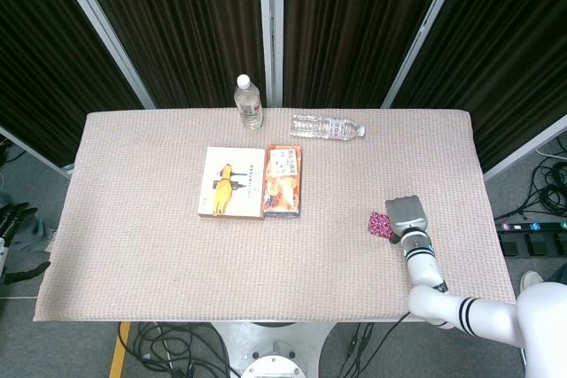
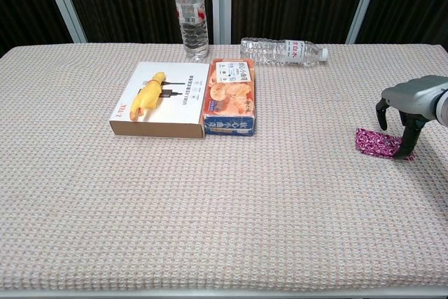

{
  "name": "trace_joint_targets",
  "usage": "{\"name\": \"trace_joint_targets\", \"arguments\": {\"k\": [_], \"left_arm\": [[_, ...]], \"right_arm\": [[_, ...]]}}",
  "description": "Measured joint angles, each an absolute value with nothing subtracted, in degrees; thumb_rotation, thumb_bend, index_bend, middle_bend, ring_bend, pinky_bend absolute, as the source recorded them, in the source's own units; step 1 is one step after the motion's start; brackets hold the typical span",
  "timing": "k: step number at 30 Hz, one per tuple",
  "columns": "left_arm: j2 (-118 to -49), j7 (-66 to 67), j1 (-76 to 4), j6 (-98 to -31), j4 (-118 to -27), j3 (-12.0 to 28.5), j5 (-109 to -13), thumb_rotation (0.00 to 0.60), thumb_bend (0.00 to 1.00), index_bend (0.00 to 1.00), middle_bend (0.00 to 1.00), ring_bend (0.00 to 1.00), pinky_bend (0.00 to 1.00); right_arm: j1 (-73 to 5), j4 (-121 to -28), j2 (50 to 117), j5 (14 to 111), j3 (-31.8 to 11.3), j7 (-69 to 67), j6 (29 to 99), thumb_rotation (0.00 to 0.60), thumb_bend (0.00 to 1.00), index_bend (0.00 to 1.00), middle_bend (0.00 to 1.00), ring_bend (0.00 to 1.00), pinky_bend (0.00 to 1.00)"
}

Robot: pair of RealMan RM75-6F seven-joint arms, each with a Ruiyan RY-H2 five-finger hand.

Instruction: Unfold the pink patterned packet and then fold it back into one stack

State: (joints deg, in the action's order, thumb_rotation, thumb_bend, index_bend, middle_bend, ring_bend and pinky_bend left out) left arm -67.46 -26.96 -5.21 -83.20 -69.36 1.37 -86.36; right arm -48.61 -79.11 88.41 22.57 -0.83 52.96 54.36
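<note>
Chest view shows your right hand (image 2: 409, 106) arched over the pink packet (image 2: 376, 142) near the table's (image 2: 224, 229) right edge, dark fingers (image 2: 408, 139) pointing down onto its right end; whether they grip it or only touch it, you cannot tell. The packet lies flat on the cloth, well apart from the white box (image 2: 163, 108) and orange box (image 2: 232, 96) at centre. Your left hand (image 1: 12, 221) hangs off the table's left side, fingers spread, holding nothing.

matt woven tablecloth (image 2: 210, 201), clear glossy plastic bottles (image 2: 191, 12), glossy packet (image 2: 376, 142).
</note>
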Motion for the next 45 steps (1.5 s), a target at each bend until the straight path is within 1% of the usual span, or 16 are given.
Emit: {"name": "trace_joint_targets", "arguments": {"k": [9, 16, 19, 21, 23, 25, 26, 27, 28, 29, 32, 34, 35, 36, 38, 45], "left_arm": [[-67.16, -27.16, -5.19, -83.32, -69.83, 1.41, -86.46, 0.600, 0.00, 0.21, 0.22, 0.09, 0.27], [-66.92, -25.68, -5.14, -83.48, -70.98, 1.55, -86.30, 0.600, 0.00, 0.21, 0.22, 0.09, 0.27], [-66.96, -24.57, -5.16, -83.32, -71.56, 1.60, -86.08, 0.600, 0.00, 0.21, 0.22, 0.09, 0.27], [-67.06, -23.51, -5.16, -83.23, -71.91, 1.67, -85.87, 0.600, 0.00, 0.21, 0.22, 0.09, 0.27], [-67.18, -22.25, -5.16, -83.20, -72.28, 1.76, -85.66, 0.600, 0.00, 0.21, 0.22, 0.09, 0.27], [-67.25, -21.07, -5.17, -83.22, -72.64, 1.88, -85.47, 0.600, 0.00, 0.21, 0.22, 0.09, 0.27], [-67.31, -20.24, -5.17, -83.28, -72.88, 2.00, -85.30, 0.600, 0.00, 0.21, 0.22, 0.09, 0.27], [-67.37, -19.62, -5.16, -83.36, -73.04, 2.13, -85.15, 0.600, 0.00, 0.21, 0.22, 0.09, 0.27], [-67.45, -18.99, -5.16, -83.46, -73.17, 2.29, -84.96, 0.600, 0.00, 0.21, 0.22, 0.09, 0.27], [-67.61, -18.17, -5.16, -83.60, -73.27, 2.53, -84.70, 0.600, 0.00, 0.21, 0.22, 0.09, 0.27], [-68.14, -16.25, -5.18, -83.84, -73.38, 3.16, -83.88, 0.600, 0.00, 0.21, 0.22, 0.09, 0.27], [-68.43, -15.28, -5.21, -83.85, -73.37, 3.46, -83.43, 0.600, 0.00, 0.21, 0.22, 0.09, 0.27], [-68.59, -14.69, -5.24, -83.80, -73.34, 3.60, -83.17, 0.600, 0.00, 0.21, 0.22, 0.09, 0.27], [-68.70, -14.26, -5.26, -83.73, -73.34, 3.70, -82.97, 0.600, 0.00, 0.21, 0.22, 0.09, 0.27], [-68.92, -13.39, -5.30, -83.64, -73.50, 4.00, -82.47, 0.600, 0.00, 0.21, 0.22, 0.09, 0.27], [-68.75, -11.15, -4.92, -84.57, -75.84, 4.61, -81.79, 0.600, 0.00, 0.21, 0.22, 0.09, 0.27]], "right_arm": [[-48.50, -82.21, 86.04, 24.11, -1.41, 51.99, 55.81, 0.508, 0.00, 0.38, 0.98, 1.00, 0.93], [-47.01, -88.37, 79.33, 29.16, -3.13, 46.75, 58.46, 0.438, 0.00, 0.38, 0.97, 0.99, 0.93], [-45.06, -88.78, 78.34, 34.26, -3.73, 42.00, 61.16, 0.461, 0.00, 0.38, 0.86, 0.88, 0.93], [-43.09, -87.69, 78.58, 39.03, -3.92, 37.27, 63.77, 0.499, 0.00, 0.35, 0.68, 0.68, 0.92], [-41.14, -85.71, 79.12, 42.85, -3.97, 32.39, 65.90, 0.510, 0.00, 0.31, 0.53, 0.53, 0.90], [-38.61, -82.18, 80.06, 46.92, -3.92, 26.23, 68.21, 0.519, 0.00, 0.25, 0.36, 0.33, 0.83], [-37.46, -80.28, 80.53, 48.59, -3.84, 23.59, 69.13, 0.507, 0.00, 0.23, 0.32, 0.27, 0.76], [-35.87, -77.54, 81.16, 50.72, -3.65, 20.22, 70.22, 0.473, 0.00, 0.21, 0.27, 0.22, 0.66], [-34.62, -75.42, 81.63, 52.28, -3.46, 17.84, 70.93, 0.444, 0.00, 0.20, 0.24, 0.19, 0.60], [-33.31, -73.34, 82.06, 53.83, -3.23, 15.59, 71.55, 0.379, 0.00, 0.19, 0.21, 0.16, 0.53], [-29.10, -68.39, 82.89, 58.33, -2.09, 9.09, 72.74, 0.250, 0.00, 0.16, 0.16, 0.10, 0.45], [-26.66, -67.45, 82.54, 61.18, -0.58, 5.88, 72.63, 0.189, 0.00, 0.12, 0.11, 0.04, 0.30], [-25.87, -67.48, 82.04, 62.15, 0.23, 5.10, 72.35, 0.155, 0.00, 0.09, 0.07, 0.02, 0.19], [-24.97, -67.83, 81.14, 63.24, 1.17, 4.53, 71.99, 0.132, 0.00, 0.07, 0.05, 0.00, 0.13], [-23.68, -68.89, 79.71, 64.87, 2.09, 4.14, 71.83, 0.111, 0.00, 0.05, 0.03, 0.00, 0.10], [-19.64, -70.38, 78.15, 68.73, 2.23, 3.62, 75.77, 0.119, 0.00, 0.05, 0.03, 0.00, 0.08]]}}
